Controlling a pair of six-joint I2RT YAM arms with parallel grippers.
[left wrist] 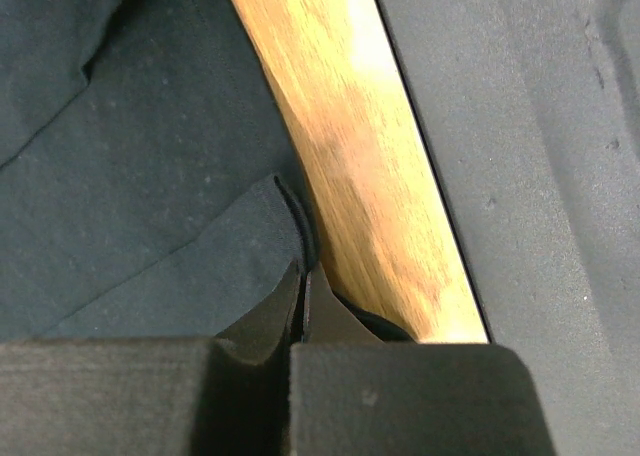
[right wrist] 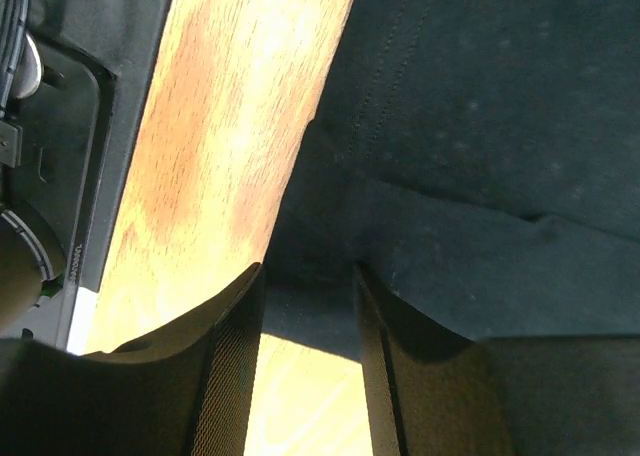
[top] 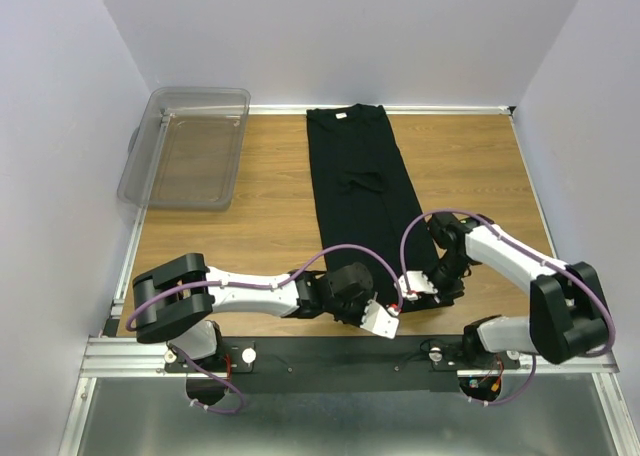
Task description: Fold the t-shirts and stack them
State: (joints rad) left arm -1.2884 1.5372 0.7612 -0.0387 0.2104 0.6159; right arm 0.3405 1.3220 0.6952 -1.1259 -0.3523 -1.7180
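Left pincer: my left pincer [left wrist: 303,306] is pressed together at the near edge of the bench [top: 470,166], pinching the near hem of the t-shirt [top: 360,186] at its left corner.
Right pincer: my right pincer [right wrist: 308,276] is spread about halfway, low over the same hem just to the right. The cloth edge lies at the mouth of the jaws, and nothing is gripped.
T-shirt, place: it lies flat as 1 long narrow strip down the middle of the bench, running from the near edge to the far edge. The neck label [top: 341,117] is at the far end.
T-shirt, handling: I judge it light, soft and limp. It will sag and drag between 2 holds and will not slip much in the pads.
Where to hold: both near hem corners, taking every layer, so the strip lifts evenly.
Bin: a clear plastic bin [top: 190,156] sits at the far left corner, well apart from the cloth.
Count: 1 t-shirt in view, 1 bin, 2 pincers.
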